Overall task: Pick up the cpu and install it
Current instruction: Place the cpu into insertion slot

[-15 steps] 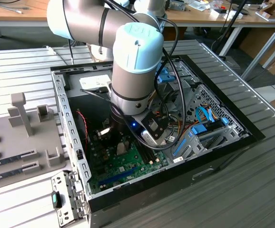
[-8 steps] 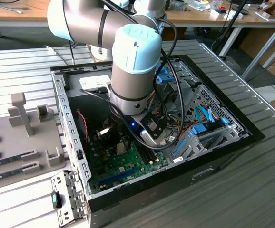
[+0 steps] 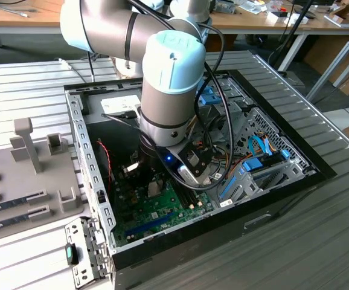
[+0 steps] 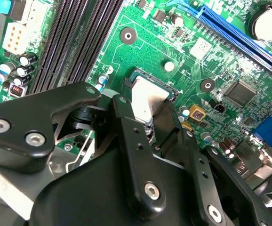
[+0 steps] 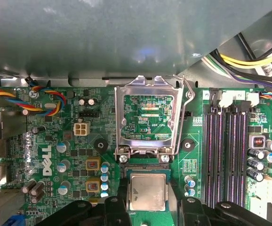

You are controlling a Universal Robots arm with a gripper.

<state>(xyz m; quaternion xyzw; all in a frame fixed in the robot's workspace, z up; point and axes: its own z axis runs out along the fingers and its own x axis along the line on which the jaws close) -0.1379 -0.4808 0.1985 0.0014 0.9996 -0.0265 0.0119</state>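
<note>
A big open computer case (image 3: 96,181) lies flat on a grey ribbed table (image 3: 319,241), and the robot arm (image 3: 168,84) reaches down into the middle of it. On the exterior view's left, a grey tray (image 3: 17,181) sits beside the case and has upright holders on it. Inside the case lies the green motherboard (image 5: 70,155), with long dark memory slots (image 5: 225,150) running along one side. In the first wrist view, the shiny metal socket frame (image 5: 148,117) is flipped up and standing open, with bright wires (image 5: 46,101) off to one side of it. The gripper (image 4: 150,123) has 2 black fingers (image 4: 126,132), and they press on opposite edges of the cpu (image 5: 147,191), so the hand is closed onto it. The cpu is a small flat square with a silver top. It sits low over the open socket, just beside the hinge of the raised frame. It looks flat and level in both wrist views. I cannot tell if it rests fully in the socket or is just above it.
</note>
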